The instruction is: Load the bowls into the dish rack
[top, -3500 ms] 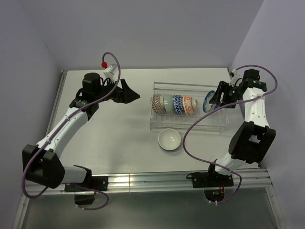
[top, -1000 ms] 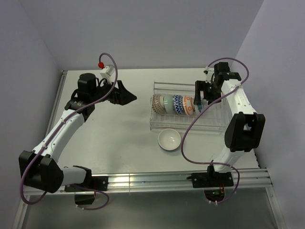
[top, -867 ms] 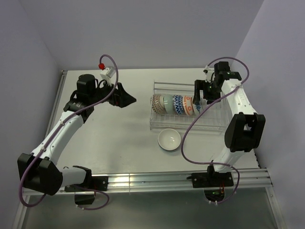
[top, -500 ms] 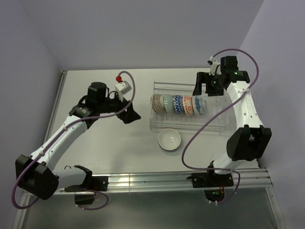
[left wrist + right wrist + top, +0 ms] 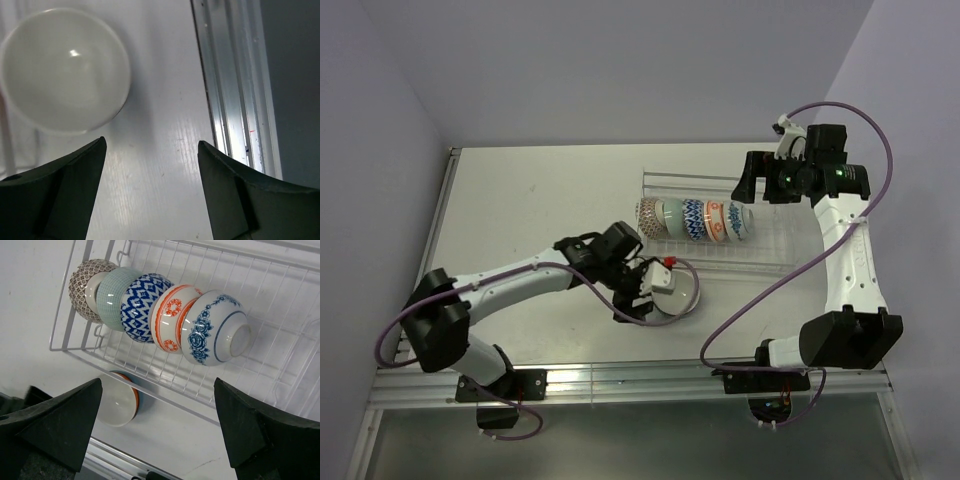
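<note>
Five bowls (image 5: 172, 317) stand on edge in a row in the wire dish rack (image 5: 260, 305): brown-patterned, pale green, blue-white, orange-red and blue-flowered (image 5: 741, 221). A white bowl (image 5: 678, 297) with an orange outside sits upright on the table in front of the dish rack (image 5: 775, 240). My left gripper (image 5: 638, 303) hovers low just left of it, open. In the left wrist view the white bowl (image 5: 65, 70) lies ahead, beyond the left finger, and nothing is between the jaws of the left gripper (image 5: 151, 145). My right gripper (image 5: 159, 385) hangs open and empty above the rack's far right part.
An aluminium rail (image 5: 235, 90) runs along the table's near edge, close to my left gripper. The rack's right end holds no bowls. Grey walls close in the table at the back and both sides.
The right gripper let go of the blue-flowered bowl in the rack and rose away. The left arm swung from the far left to beside the white bowl, its jaws narrowing slightly.
</note>
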